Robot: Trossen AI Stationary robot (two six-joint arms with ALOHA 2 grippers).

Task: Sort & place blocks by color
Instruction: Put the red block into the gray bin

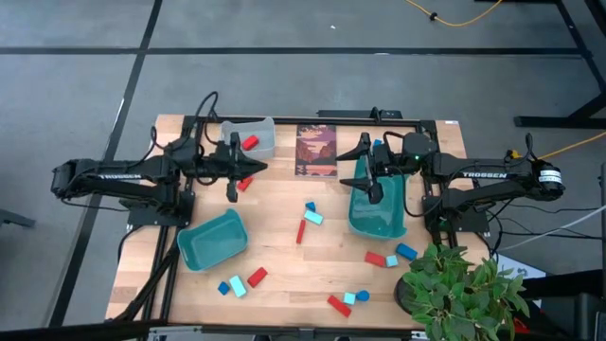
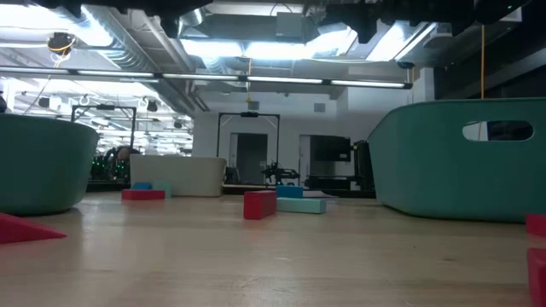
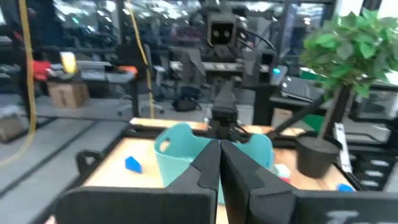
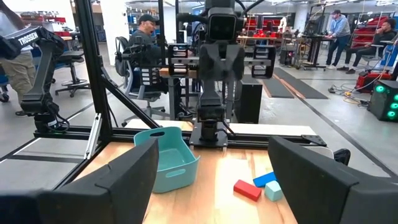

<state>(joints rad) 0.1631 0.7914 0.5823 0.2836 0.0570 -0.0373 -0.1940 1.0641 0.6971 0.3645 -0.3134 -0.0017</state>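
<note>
Left gripper (image 1: 254,169) raised over the table's far left, just beside the grey bin (image 1: 260,135); fingers (image 3: 208,171) clenched together, nothing between them. One red block (image 1: 250,143) inside the grey bin, another red block (image 1: 243,184) on the wood just under the left gripper.

Right gripper (image 1: 363,182) hanging over the large teal bin (image 1: 379,213) at right, jaws spread wide, empty. Blue block (image 1: 379,148) near the far edge beside the right arm.

Small teal bin (image 1: 212,239) at left front, tilted askew. Dark picture card (image 1: 316,150) flat at the far centre.

Remaining blocks scattered on the wooden table (image 1: 284,284): red bar (image 1: 301,231) with cyan (image 1: 313,218) and blue pieces mid-table; red, cyan, blue cluster (image 1: 390,256) in front of the large bin; blue, cyan, red trio (image 1: 240,282) near the small teal bin; red, cyan, blue group (image 1: 347,301) at the front edge.

Potted plant (image 1: 464,289) at the front right corner.
</note>
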